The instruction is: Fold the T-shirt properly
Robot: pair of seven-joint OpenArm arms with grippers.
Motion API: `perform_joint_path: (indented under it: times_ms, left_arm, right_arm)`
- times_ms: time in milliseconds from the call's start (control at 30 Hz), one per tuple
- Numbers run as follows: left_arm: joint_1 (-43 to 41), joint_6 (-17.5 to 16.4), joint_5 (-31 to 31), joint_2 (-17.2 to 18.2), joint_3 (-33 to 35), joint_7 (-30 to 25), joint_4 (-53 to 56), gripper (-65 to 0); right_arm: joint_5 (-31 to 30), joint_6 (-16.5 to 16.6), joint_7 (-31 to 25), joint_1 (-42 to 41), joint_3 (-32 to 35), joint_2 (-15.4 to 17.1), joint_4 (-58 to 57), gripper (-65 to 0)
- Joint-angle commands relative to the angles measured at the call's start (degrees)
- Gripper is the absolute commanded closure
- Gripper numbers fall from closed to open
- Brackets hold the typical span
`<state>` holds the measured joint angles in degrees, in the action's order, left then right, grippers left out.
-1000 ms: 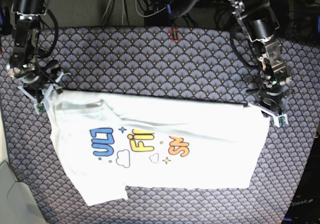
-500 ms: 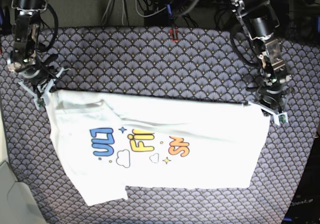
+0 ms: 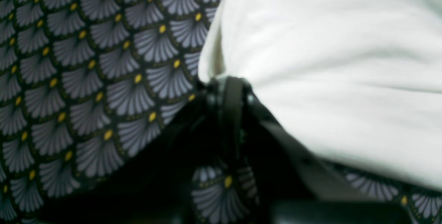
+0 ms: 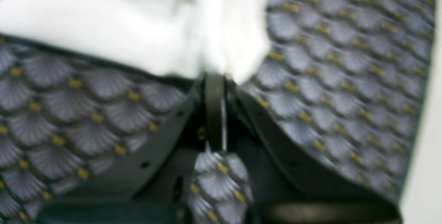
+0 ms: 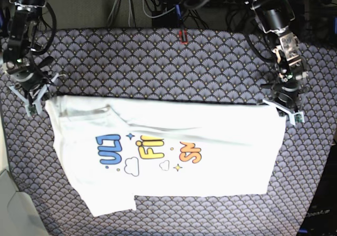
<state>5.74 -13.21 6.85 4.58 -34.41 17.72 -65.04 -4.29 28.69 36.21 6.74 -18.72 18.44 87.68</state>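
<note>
the t-shirt [image 5: 168,154], white, print side up, spread across the middle of the patterned cloth [image 5: 158,62], stretched taut along its top edge between both grippers. blue, yellow and orange lettering with clouds and stars near centre, letters cut off by a fold line running from 10 o'clock toward 3 o'clock. one sleeve hanging toward 7 o'clock, near the lower edge of the base view.

left gripper [image 5: 287,112] at 3 o'clock in the base view, clamped on the t-shirt's top corner there; in its wrist view, black fingers [image 3: 229,94] pressed together with white fabric [image 3: 328,61] bunching out toward 1 o'clock, scale-patterned cloth [image 3: 86,61] filling the 9 o'clock side.

right gripper [image 5: 36,101] at 9 o'clock in the base view, pinched on the opposite top corner; in its blurred wrist view, fingers [image 4: 214,93] closed with white fabric [image 4: 145,34] rising toward 12 o'clock, patterned cloth [image 4: 338,61] at 3 o'clock.

cables [image 5: 158,4] at 12 o'clock, beyond the cloth.
</note>
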Motion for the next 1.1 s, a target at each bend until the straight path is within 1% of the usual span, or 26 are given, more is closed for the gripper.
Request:
perform_joint_path:
  times_ms: [0, 100, 233, 500, 567, 700, 800, 900, 1067]
  left_arm:
    - [0.3, 0.8, 0.5, 0.6, -0.2, 0.5, -0.8, -0.3]
    - [-0.2, 0.8, 0.5, 0.6, -0.2, 0.5, -0.7, -0.3]
    - [-1.6, 0.8, 0.5, 0.6, -0.2, 0.5, -1.4, -0.3]
    - [-2.3, 0.8, 0.5, 0.6, -0.2, 0.5, -2.3, -0.3]
    - [-2.4, 0.8, 0.5, 0.6, -0.2, 0.5, -2.3, -0.3]
    - [-2.4, 0.8, 0.5, 0.6, -0.2, 0.5, -2.3, -0.3]
    - [-2.4, 0.8, 0.5, 0.6, -0.2, 0.5, -2.3, -0.3]
    - [-2.4, 0.8, 0.5, 0.6, -0.2, 0.5, -2.3, -0.3]
    - [-2.4, 0.8, 0.5, 0.6, -0.2, 0.5, -2.3, -0.3]
  right_arm:
    - [-0.6, 0.2, -1.3, -0.1, -0.1, 0.9, 1.5, 0.0]
    - [-0.6, 0.2, -1.6, 1.9, -0.2, 0.9, 3.3, 0.0]
    - [-0.6, 0.2, -1.7, 4.2, -0.2, -0.1, 4.9, 0.0]
    - [-0.2, 0.1, -1.2, 3.5, -0.1, -0.1, 5.0, 0.0]
    - [-0.2, 0.1, -1.2, 3.5, -0.1, 0.1, 4.8, -4.4]
    - [-0.3, 0.1, -1.2, 2.1, -0.1, 0.2, 4.8, -19.8]
    - [-0.3, 0.1, -1.2, 1.2, -0.1, 0.3, 4.8, -29.6]
    - [-0.3, 0.1, -1.2, -0.2, 0.0, 0.8, 4.3, -33.7]
    - [-0.3, 0.2, -1.2, -3.6, 0.0, 1.6, -1.0, -33.7]
